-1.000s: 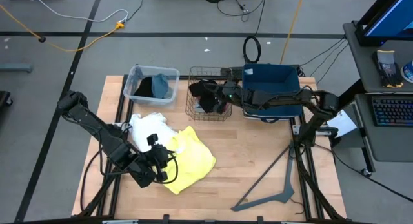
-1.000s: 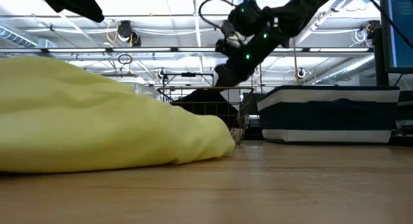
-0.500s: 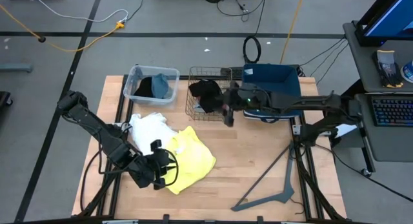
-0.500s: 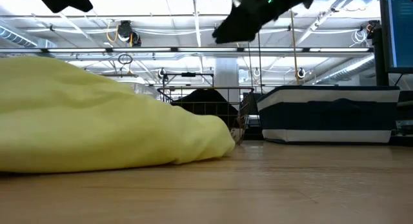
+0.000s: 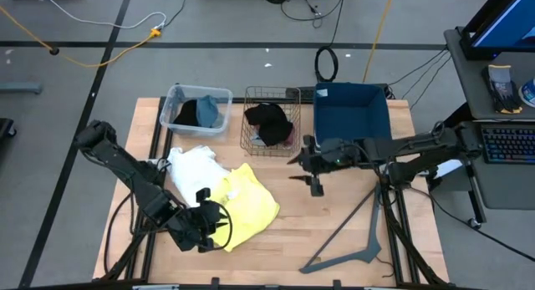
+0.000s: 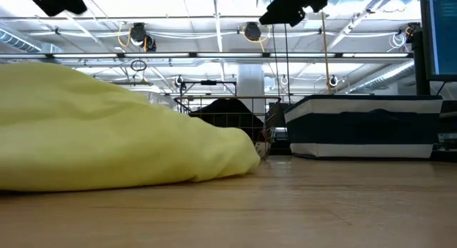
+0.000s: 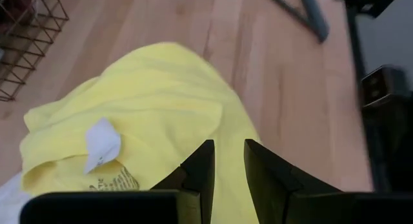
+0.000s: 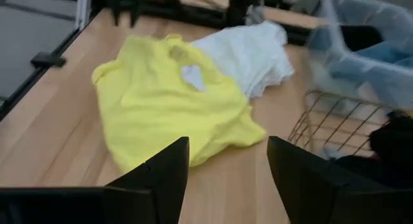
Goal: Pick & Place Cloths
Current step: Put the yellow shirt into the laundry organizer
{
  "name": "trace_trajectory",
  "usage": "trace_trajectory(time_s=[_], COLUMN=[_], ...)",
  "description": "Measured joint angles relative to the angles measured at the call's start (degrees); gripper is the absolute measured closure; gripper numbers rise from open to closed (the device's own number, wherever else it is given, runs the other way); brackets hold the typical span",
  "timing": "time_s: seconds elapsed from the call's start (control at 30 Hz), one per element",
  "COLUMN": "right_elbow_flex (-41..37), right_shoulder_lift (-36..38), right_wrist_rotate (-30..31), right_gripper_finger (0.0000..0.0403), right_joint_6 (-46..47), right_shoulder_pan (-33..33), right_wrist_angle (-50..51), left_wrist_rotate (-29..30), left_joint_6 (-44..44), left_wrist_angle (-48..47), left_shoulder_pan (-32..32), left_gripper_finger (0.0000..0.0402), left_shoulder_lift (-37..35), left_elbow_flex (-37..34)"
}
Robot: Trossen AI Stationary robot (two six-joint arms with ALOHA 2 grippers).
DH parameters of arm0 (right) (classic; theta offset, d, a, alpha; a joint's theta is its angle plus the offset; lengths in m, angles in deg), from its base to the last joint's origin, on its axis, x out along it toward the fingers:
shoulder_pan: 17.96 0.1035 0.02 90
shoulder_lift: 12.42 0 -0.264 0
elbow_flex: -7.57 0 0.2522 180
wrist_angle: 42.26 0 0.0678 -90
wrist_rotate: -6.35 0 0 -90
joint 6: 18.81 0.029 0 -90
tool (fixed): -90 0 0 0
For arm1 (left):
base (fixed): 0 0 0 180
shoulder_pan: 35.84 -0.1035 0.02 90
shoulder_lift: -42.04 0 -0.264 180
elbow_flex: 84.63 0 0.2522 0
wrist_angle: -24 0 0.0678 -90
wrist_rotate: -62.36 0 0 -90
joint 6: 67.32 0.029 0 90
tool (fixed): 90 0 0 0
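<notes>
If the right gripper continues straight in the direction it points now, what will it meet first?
Most likely the yellow cloth. The right gripper, fingers open and empty, hangs over bare table and faces the yellow cloth, with the white cloth behind it. How steeply it points down is unclear, so it might meet the wood first.

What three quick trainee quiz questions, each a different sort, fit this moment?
1. True or false: the yellow cloth lies in the wire basket.
2. Which cloth touches the yellow one? A) white cloth B) black cloth C) none
3. Fill in: the right hand hangs above bare table with its fingers ____.

Key: 1. False, it lies on the table. 2. A. 3. open.
</notes>
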Motion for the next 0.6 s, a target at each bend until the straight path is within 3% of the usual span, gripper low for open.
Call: trace_trajectory(time_s=[0.23, 0.6], right_elbow_flex=[-2.0, -2.1], right_shoulder_lift=[0.1, 0.1], right_wrist_rotate=[0.2, 0.2], right_gripper_finger=[0.0202, 0.0202], right_joint_6=[1.1, 3.0], right_shoulder_pan=[2.2, 2.2], right_wrist_angle=[0.1, 0.1], left_wrist_rotate=[-0.5, -7.8], left_joint_6=[0.3, 3.5], left_wrist_angle=[1.2, 1.2], left_shoulder_pan=[-1.8, -7.5], left_gripper_finger=[0.0314, 0.0313], left_shoulder_lift=[3.7, 5.2], left_elbow_flex=[0.0, 0.0])
